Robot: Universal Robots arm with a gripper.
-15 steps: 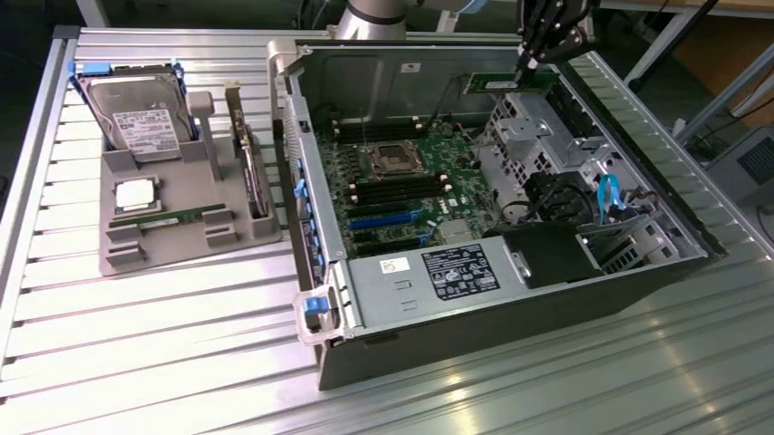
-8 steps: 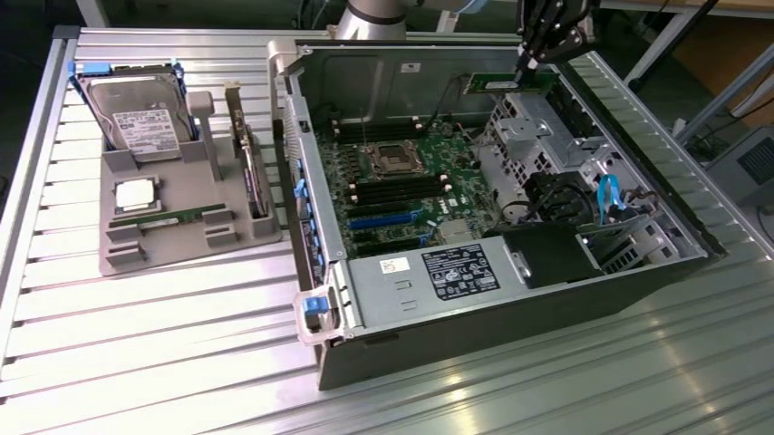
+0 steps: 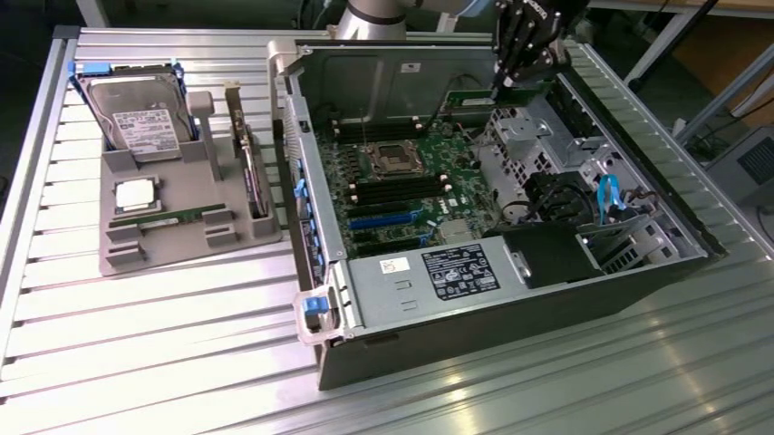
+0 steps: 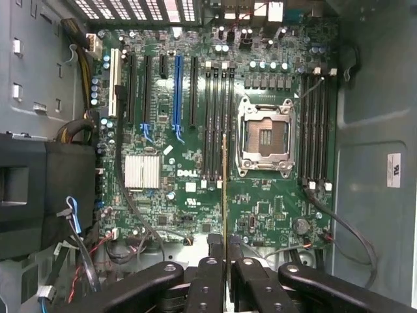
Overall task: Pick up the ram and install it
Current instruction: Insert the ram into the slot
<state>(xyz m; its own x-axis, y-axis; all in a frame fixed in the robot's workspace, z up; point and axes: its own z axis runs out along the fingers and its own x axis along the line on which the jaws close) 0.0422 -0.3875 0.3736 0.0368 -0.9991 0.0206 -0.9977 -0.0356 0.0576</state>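
Within the gripper, the ram

The arm is a rounded silver-grey tube. The gripper is matt black throughout and built from flat linkage bars. In the wrist view the gripper presents four such bars, each fitted with round grey pivot pins, and two narrow fingers at centre.
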